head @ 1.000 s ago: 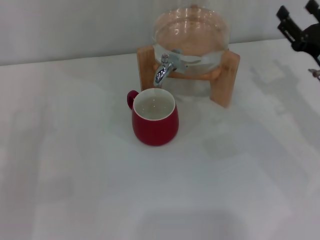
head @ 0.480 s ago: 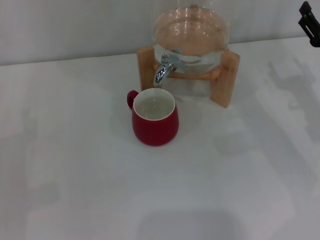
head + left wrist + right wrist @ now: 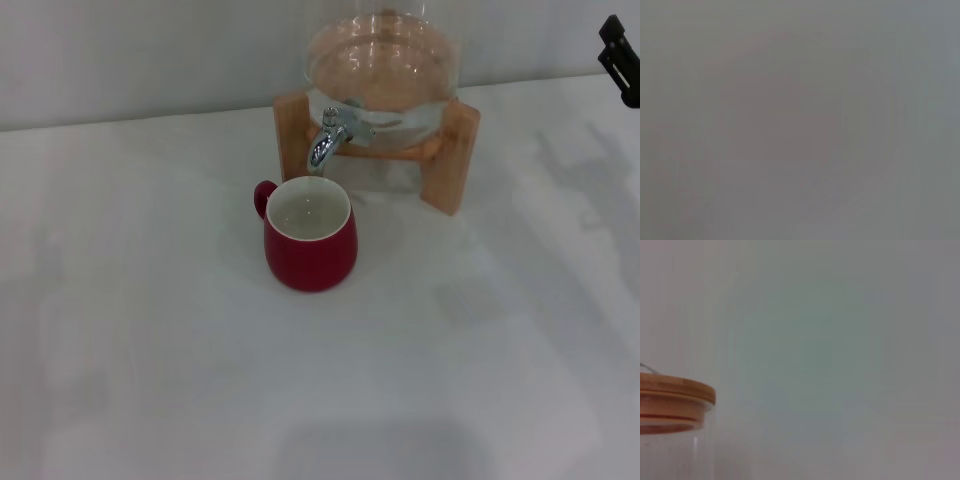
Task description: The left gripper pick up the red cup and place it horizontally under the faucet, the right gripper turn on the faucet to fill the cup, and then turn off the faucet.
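White table (image 3: pixel 150 350) bears red cup (image 3: pixel 310 245), wooden stand (image 3: pixel 445 165).

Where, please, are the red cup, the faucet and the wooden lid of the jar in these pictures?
red cup (image 3: pixel 310 258), head view, on its red outer wall.
faucet (image 3: pixel 325 143), head view, on the chrome spout.
wooden lid (image 3: pixel 675 389), right wrist view, on its side edge.

Even, diffuse lighting is seen in the head view; soft, faint shadows are cast on the table (image 3: pixel 150 380) to the right of the stand (image 3: pixel 450 165), and small highlights are noted on the faucet (image 3: pixel 325 145). The left wrist view is filled by a featureless grey field. The lid (image 3: pixel 672 390) in the right wrist view is rendered slightly soft.
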`<state>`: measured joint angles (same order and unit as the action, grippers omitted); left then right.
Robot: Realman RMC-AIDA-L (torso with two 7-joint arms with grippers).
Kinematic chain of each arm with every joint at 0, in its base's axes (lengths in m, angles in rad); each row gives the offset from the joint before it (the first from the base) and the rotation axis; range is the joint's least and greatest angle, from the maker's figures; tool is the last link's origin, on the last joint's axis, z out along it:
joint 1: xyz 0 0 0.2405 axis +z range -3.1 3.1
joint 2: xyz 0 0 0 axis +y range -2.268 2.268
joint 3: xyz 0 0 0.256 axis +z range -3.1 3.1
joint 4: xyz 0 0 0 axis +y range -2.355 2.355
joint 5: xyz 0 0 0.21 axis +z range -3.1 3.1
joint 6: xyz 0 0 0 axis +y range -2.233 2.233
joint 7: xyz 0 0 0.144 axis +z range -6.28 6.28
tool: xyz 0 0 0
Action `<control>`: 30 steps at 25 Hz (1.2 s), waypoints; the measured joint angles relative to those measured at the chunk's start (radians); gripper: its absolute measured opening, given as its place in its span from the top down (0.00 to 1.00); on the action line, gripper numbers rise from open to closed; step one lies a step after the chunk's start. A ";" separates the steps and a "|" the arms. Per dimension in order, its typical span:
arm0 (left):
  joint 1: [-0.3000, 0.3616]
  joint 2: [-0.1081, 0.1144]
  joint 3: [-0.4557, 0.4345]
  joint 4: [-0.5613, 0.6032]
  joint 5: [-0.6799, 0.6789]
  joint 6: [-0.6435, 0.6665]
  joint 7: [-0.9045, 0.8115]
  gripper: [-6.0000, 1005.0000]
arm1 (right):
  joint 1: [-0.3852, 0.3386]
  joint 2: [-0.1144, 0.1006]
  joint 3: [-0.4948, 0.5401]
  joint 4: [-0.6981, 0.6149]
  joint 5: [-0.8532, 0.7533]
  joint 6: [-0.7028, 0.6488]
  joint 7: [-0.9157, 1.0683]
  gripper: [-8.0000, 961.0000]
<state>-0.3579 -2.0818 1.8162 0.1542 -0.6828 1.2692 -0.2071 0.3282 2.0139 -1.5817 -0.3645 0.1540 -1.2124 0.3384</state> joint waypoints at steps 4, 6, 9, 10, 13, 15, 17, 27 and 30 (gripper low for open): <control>0.009 -0.001 0.004 -0.002 0.001 0.003 0.000 0.31 | -0.001 0.000 -0.028 0.014 0.003 -0.021 0.007 0.18; 0.017 -0.003 0.006 0.000 0.001 0.005 0.000 0.31 | -0.001 0.000 -0.039 0.015 0.006 -0.029 0.008 0.18; 0.021 -0.004 0.007 0.000 0.004 0.006 0.000 0.31 | -0.002 0.000 -0.045 0.020 0.008 -0.031 0.008 0.18; 0.021 -0.004 0.008 -0.001 0.006 0.006 0.000 0.31 | -0.002 0.000 -0.049 0.024 0.009 -0.032 0.008 0.18; 0.027 -0.004 0.009 0.003 0.006 0.007 0.000 0.31 | -0.002 0.000 -0.061 0.028 0.010 -0.039 0.008 0.18; 0.029 -0.004 0.009 0.003 0.005 0.007 0.000 0.31 | -0.003 0.000 -0.063 0.028 0.010 -0.041 0.008 0.18; 0.027 -0.004 0.009 0.000 0.006 0.006 0.000 0.31 | -0.006 0.000 -0.067 0.028 0.010 -0.046 0.008 0.18; 0.027 -0.004 0.010 0.003 0.010 0.006 0.000 0.31 | -0.004 0.000 -0.066 0.040 0.010 -0.056 0.008 0.18; 0.026 -0.004 0.011 0.003 0.011 0.006 0.000 0.31 | -0.002 0.000 -0.064 0.048 0.010 -0.060 0.008 0.18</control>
<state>-0.3314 -2.0862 1.8269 0.1571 -0.6719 1.2755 -0.2071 0.3261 2.0141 -1.6457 -0.3166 0.1643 -1.2728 0.3467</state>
